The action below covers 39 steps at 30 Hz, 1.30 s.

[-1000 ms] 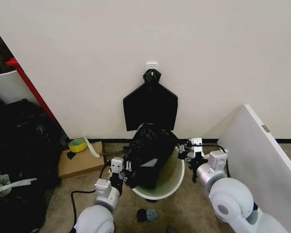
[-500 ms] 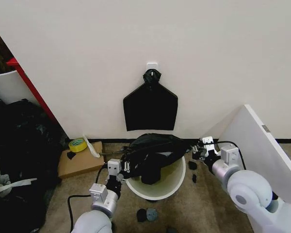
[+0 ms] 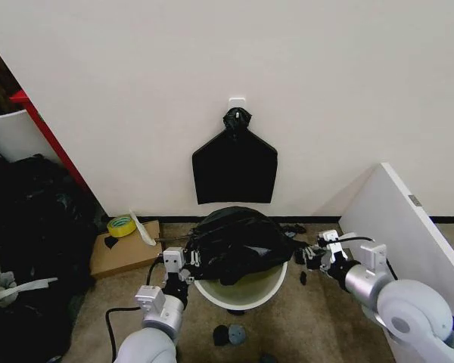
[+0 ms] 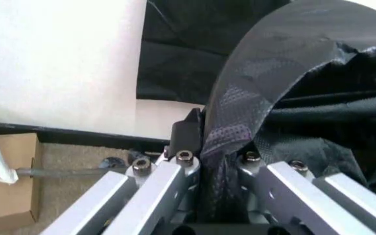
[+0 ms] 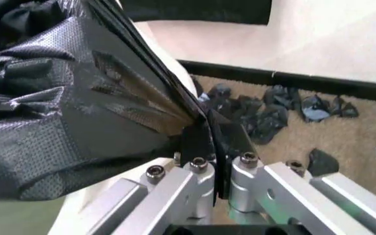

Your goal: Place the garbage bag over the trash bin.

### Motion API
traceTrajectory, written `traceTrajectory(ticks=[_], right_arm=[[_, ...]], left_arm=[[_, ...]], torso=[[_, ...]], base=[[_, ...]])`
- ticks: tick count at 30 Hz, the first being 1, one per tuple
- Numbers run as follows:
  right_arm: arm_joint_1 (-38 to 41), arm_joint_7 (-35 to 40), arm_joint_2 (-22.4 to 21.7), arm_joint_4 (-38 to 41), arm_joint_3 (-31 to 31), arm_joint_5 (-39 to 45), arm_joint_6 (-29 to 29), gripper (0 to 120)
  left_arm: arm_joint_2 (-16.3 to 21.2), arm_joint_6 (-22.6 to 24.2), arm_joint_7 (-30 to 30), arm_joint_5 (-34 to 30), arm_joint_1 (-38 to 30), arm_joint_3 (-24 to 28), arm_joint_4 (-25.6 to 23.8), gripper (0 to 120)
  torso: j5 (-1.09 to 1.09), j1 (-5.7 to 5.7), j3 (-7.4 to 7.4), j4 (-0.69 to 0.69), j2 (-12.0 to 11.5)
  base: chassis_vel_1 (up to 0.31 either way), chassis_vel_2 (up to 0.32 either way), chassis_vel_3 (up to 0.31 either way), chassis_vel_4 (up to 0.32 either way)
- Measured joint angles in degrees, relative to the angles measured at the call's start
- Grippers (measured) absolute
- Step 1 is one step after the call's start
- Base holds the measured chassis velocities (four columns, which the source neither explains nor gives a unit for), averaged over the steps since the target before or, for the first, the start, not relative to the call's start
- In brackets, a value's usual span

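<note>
The glossy black garbage bag (image 3: 234, 240) is stretched wide across the far part of the round white trash bin (image 3: 246, 296), its mouth sagging into the cream inside. My left gripper (image 3: 187, 261) is at the bin's left rim, shut on the bag's edge; the left wrist view shows the film (image 4: 240, 112) pinched between the fingers of that gripper (image 4: 209, 149). At the right rim my right gripper (image 3: 303, 255) is shut on the opposite edge. In the right wrist view the bag (image 5: 64, 112) fans out from this gripper (image 5: 209, 143) above the bin (image 5: 70, 220).
A flat knotted black bag (image 3: 234, 162) hangs on the wall behind the bin. A cardboard box (image 3: 125, 253) with a yellow tape roll (image 3: 121, 224) lies left. A white board (image 3: 408, 242) leans at the right. Black scraps (image 3: 228, 333) dot the carpet.
The left gripper has barely moved, the right one has moved to the right. The bag went from a bunched heap to a wide sheet spread low over the bin.
</note>
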Motion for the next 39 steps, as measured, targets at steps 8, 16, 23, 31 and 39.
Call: traceTrajectory(ticks=[8,16,23,31,39], right_arm=[[-2.4,-0.9,3.7,0.0,0.0,-0.9,1.4,0],[-3.9,3.0,7.6,1.7,2.0,-0.7,3.3,19],[-10.6,3.2,10.2,3.8,8.3,0.6,4.4,43],[-15.9,3.3,10.6,8.6,18.1,4.2,4.3,73],[-16.8,1.0,10.3,10.8,19.7,5.9,3.1,98]], left_arm=[[0.0,0.4,0.0,-1.4,0.4,0.1,-1.2,3],[0.6,1.8,0.7,-1.2,1.0,0.1,-1.6,3],[0.8,2.4,0.4,-1.6,0.2,-0.2,-0.5,3],[1.3,3.6,-0.4,-3.0,-1.5,-0.3,0.3,3],[1.6,4.1,-0.3,-3.3,-1.6,-0.3,-0.3,3]], torso=[[0.00,0.00,0.00,0.01,0.0],[0.00,0.00,0.00,0.02,0.0],[0.00,0.00,0.00,0.00,0.0],[0.00,0.00,0.00,0.00,0.0],[0.00,0.00,0.00,0.01,0.0]], base=[[0.000,0.000,0.000,0.000],[0.000,0.000,0.000,0.000],[0.000,0.000,0.000,0.000],[0.000,0.000,0.000,0.000],[0.000,0.000,0.000,0.000]])
